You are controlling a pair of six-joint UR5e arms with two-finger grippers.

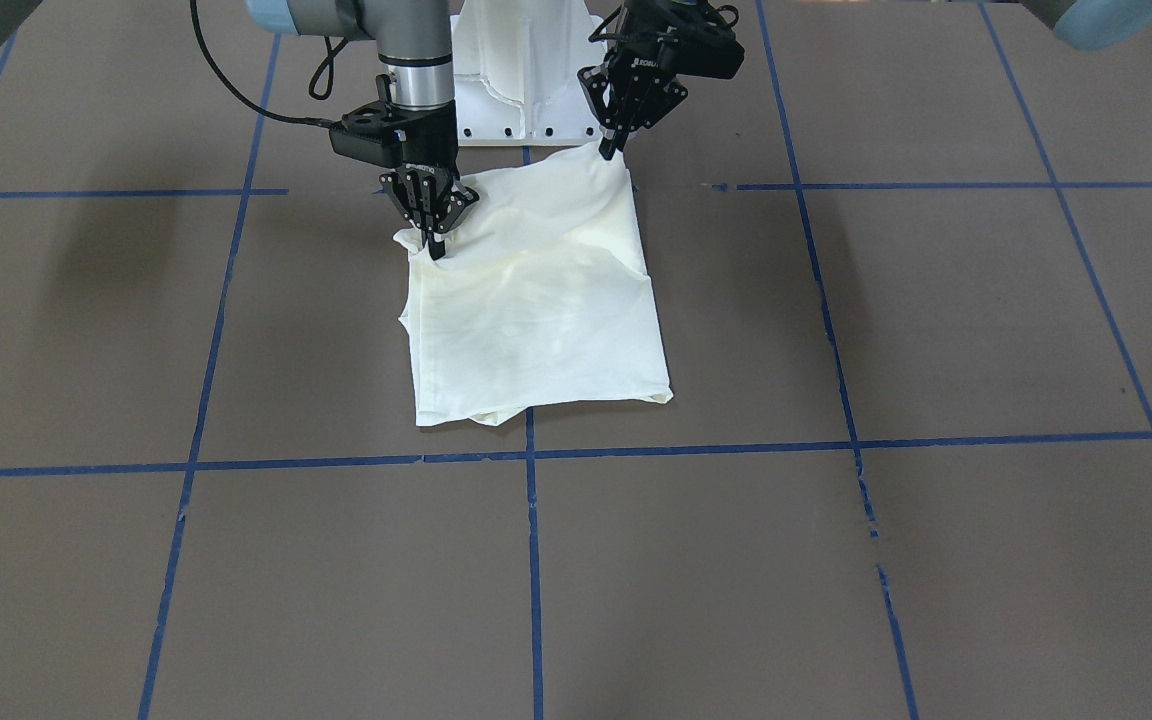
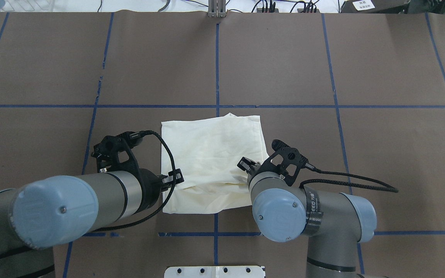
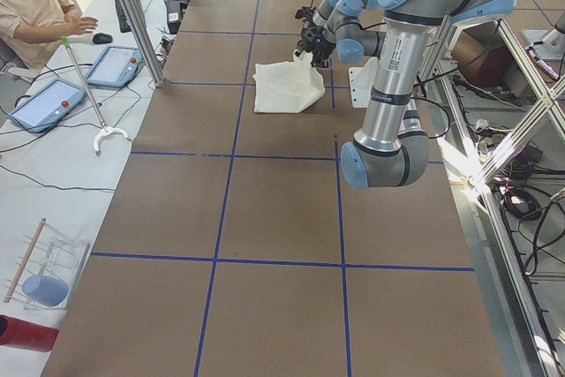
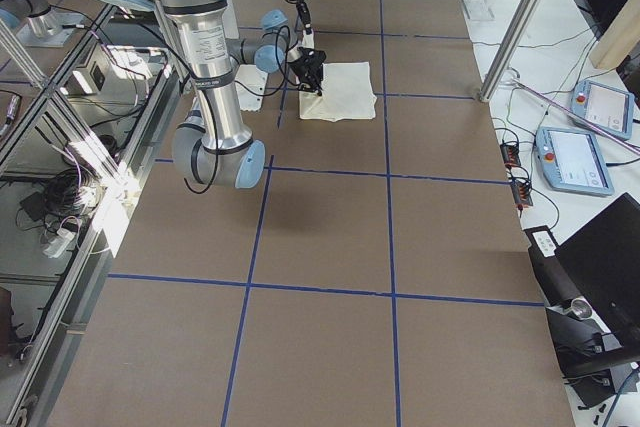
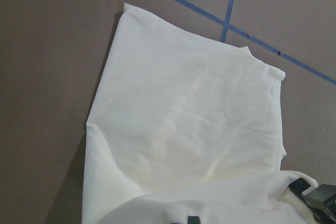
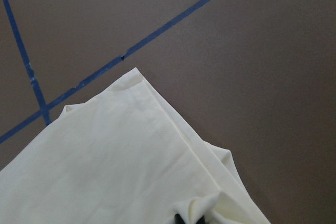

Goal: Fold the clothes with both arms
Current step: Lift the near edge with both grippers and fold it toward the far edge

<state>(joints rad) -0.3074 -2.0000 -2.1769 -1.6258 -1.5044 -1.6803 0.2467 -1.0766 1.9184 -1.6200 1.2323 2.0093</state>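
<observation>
1. Left gripper [image 1: 609, 150]: its fingers are pressed together on the T-shirt [image 1: 536, 320], pinching the corner on the robot's left, at the edge nearest the white base [image 1: 526, 110].
2. Right gripper [image 1: 433, 245]: it is likewise closed on cloth, pinching a bunched corner on the robot's right. It sits a little farther from the base than the left gripper.
3. Cloth between the two pinched corners is creased and raised well off the surface. In the left wrist view this raised edge crosses the bottom of the picture, above the flat layer beyond it.
4. The T-shirt is folded to a rough rectangle with a plain cream-white side up. It lies on the brown surface [image 1: 836, 560] midway between the left arm [image 2: 52, 208] and the right arm [image 2: 284, 212], close to the base.
5. Blue tape lines [image 1: 533, 560] divide the surface into a grid. The T-shirt straddles the centre line, and its far edge stops just short of a cross line.
6. Beyond the far edge of the surface, in the left side view, a person [image 3: 31, 6] sits at a white side table with one hand near a mouse. Two tablets [image 3: 115, 64] lie on that table.
</observation>
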